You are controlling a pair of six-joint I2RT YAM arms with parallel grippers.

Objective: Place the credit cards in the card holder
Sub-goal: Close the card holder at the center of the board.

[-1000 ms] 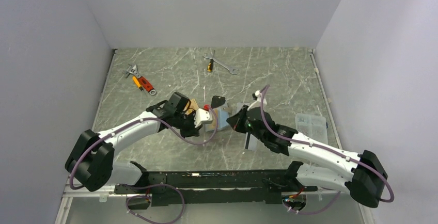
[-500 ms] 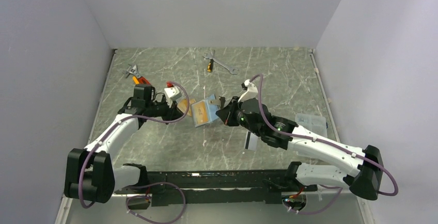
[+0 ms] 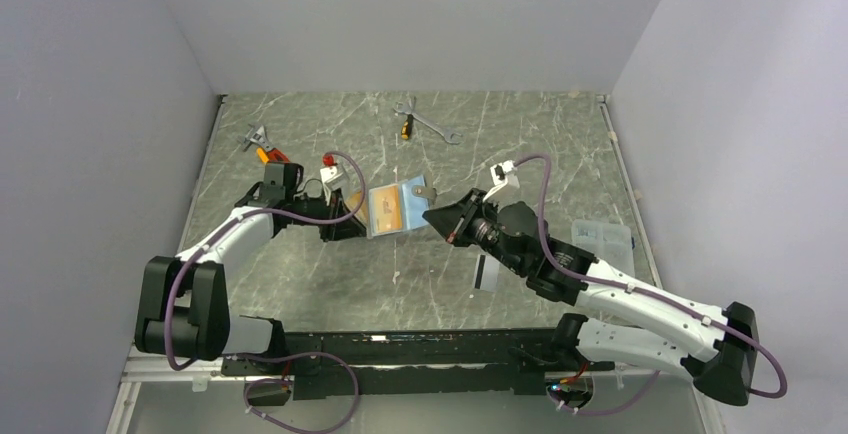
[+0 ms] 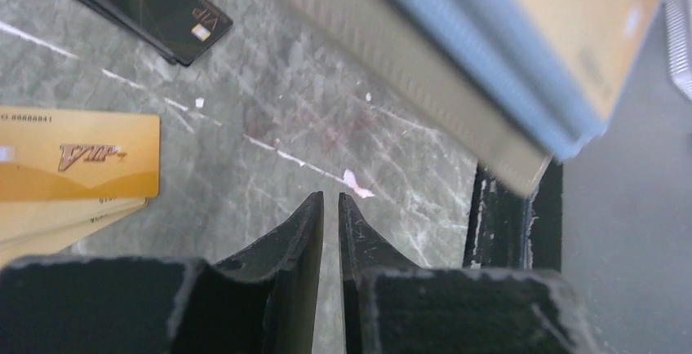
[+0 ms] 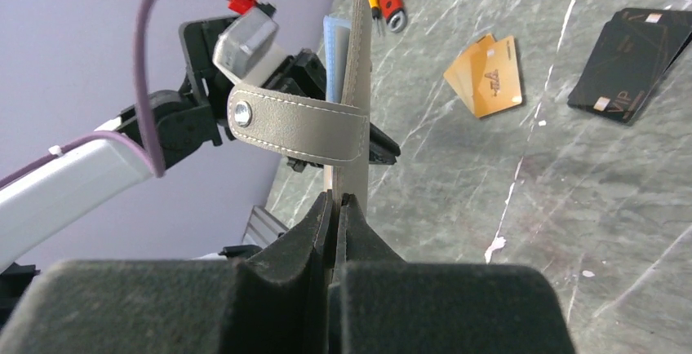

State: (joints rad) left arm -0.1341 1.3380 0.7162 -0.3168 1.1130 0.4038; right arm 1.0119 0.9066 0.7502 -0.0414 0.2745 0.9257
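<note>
Starting with the top view: the card holder (image 3: 397,209) is raised open above the table (image 3: 520,154), mid-scene between both arms, likely so you can reach its pockets.
Left wrist view: left gripper (image 4: 329,207) nearly closed, empty; orange cards (image 4: 77,162) and black cards (image 4: 147,3) lie below, unloaded.
Right wrist view: right gripper (image 5: 336,203) pinched on the holder's lower edge, holding it upright.

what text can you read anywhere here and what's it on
"VIP": on the orange card, left wrist view.
"VIP": on the black card, same view.
Digits along the orange card's top edge: too blurred to read with confidence.
Print on the card inside the card holder: blurred, unreadable.
</note>
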